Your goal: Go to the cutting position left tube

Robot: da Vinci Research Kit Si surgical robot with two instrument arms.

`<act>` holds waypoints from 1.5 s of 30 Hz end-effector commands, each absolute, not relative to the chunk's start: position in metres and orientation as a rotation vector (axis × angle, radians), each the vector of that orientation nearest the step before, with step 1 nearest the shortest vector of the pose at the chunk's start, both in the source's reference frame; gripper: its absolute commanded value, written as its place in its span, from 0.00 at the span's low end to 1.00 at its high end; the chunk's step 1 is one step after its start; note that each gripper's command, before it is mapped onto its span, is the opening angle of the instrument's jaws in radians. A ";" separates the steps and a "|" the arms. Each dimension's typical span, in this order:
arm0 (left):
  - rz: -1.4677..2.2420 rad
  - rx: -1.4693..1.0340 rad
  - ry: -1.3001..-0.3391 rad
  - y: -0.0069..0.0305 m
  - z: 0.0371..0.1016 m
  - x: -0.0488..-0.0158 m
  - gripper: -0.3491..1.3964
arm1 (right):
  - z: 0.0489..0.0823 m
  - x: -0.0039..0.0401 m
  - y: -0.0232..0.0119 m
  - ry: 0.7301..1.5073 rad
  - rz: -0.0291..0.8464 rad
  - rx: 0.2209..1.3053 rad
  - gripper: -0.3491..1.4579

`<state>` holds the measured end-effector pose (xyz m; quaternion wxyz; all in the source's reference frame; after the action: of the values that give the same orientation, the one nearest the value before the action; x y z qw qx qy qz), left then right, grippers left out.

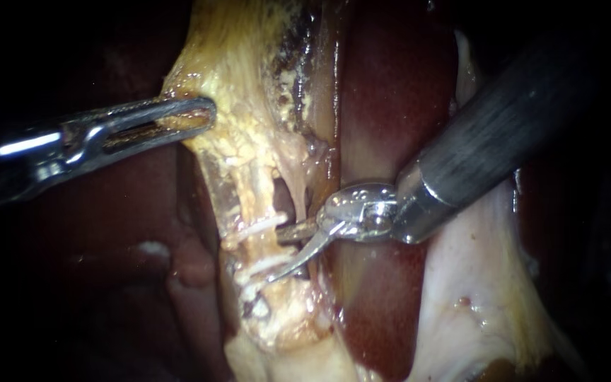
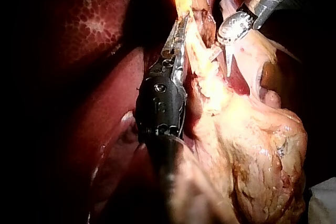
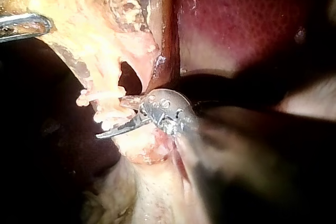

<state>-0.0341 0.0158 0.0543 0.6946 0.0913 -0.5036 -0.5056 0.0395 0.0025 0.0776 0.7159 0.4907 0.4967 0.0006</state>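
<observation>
Endoscope view: your slender, dark-shafted right instrument (image 1: 277,255) enters from the upper right. Its silver curved pincer is parted and has hold of nothing. The pale yellow, cord-like left tube (image 1: 245,205) runs up and down the view, just left of the blade tips. The tips point across its long axis, level with the interval between two white clips (image 1: 259,226). Whether a blade touches the tube cannot be told. Your silver left instrument (image 1: 203,113) has its pincer closed on the yellow fatty tissue (image 1: 242,78) well above, which keeps the tube stretched. Dark red liver (image 1: 383,92) lies behind.

Left wrist view: the left instrument (image 2: 181,30) lies along the fatty strand. The right instrument (image 2: 223,59) sits beyond it, blades apart.

Right wrist view: the right instrument (image 3: 113,119) has its blades spread beside the left tube (image 3: 97,85), below a dark window in the tissue. In my judgement you need only a short advance across the tube, and the clips on either side are the hazard.
</observation>
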 end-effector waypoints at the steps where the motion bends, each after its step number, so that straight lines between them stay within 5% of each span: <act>1: -1.129 0.205 -1.124 0.0158 0.0543 -0.0341 0.00 | 0.0778 0.0398 0.0023 1.104 0.005 1.086 0.90; 17: -1.130 0.204 -1.124 0.0159 0.0545 -0.0343 0.00 | 0.0779 0.0430 0.0018 1.195 0.069 1.187 0.88; 45: -1.130 0.202 -1.124 0.0159 0.0547 -0.0345 0.00 | 0.0788 0.0448 0.0013 1.138 0.163 1.242 0.85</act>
<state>-0.0345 0.0159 0.0547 0.6945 0.0906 -0.5033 -0.5062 0.0448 0.0013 0.0788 0.6627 0.5497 0.5034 0.0719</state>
